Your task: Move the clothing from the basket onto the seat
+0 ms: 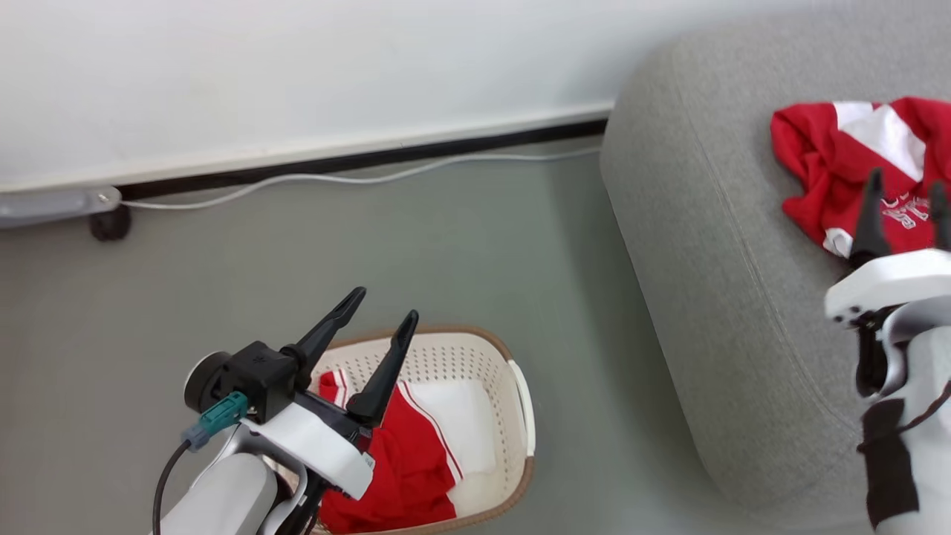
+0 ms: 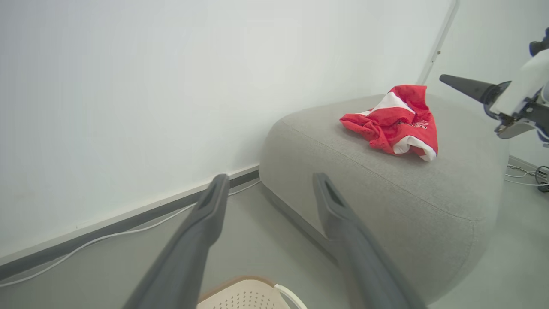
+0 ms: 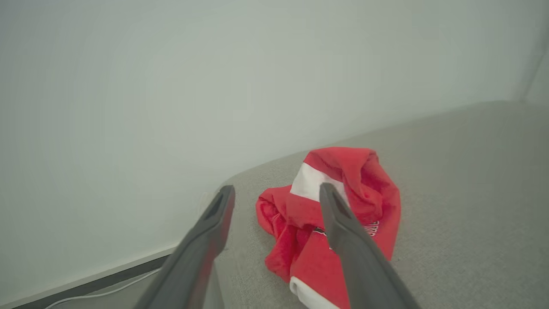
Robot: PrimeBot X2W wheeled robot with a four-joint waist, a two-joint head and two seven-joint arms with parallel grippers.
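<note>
Open floor (image 1: 446, 245) btw basket (image 1: 475, 331) & seat (image 1: 713, 260)

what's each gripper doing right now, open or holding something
Left gripper: open, empty, by the basket.
Right gripper: open, empty, near the red garment on the seat.

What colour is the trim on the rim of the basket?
Brown: the basket rim shows best in the head view.

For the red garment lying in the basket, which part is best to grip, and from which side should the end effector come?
Probably best to grip the red garment at its folded red middle, beside the white panel, coming straight down from above. The basket walls close off every side, and the cloth lies low inside. The open left end effector hangs nearest.
</note>
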